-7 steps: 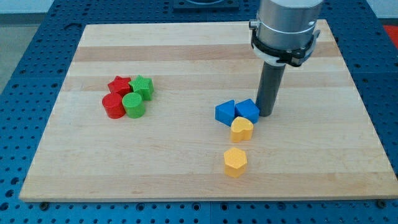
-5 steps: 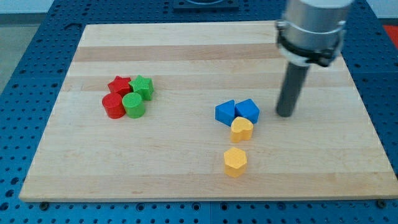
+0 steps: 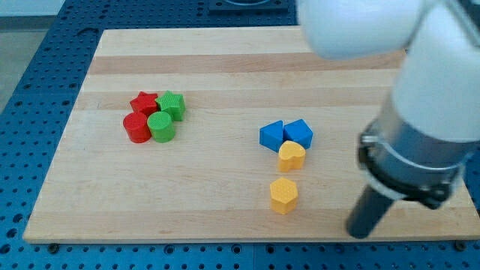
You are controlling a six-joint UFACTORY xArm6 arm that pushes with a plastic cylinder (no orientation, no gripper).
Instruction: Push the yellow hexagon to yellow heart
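- yellow hexagon [image 3: 283,196] sits at 6 o'clock of yellow heart [image 3: 292,155], near but apart, so the push is not done.
- my tip [image 3: 361,232] is at about 4 o'clock of the hexagon, well apart, touching no block; bare rod, holds nothing.
- Left to do: get below the hexagon, shove toward 12.

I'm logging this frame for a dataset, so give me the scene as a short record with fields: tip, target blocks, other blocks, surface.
tip: my tip near the view's bottom right, apart from every block, to the right of the yellow hexagon
target blocks: yellow hexagon just below the yellow heart, a small gap between them
blue blocks: two side by side, touching the heart's top
left cluster: two red blocks and two green blocks, bunched together
surface: wooden board
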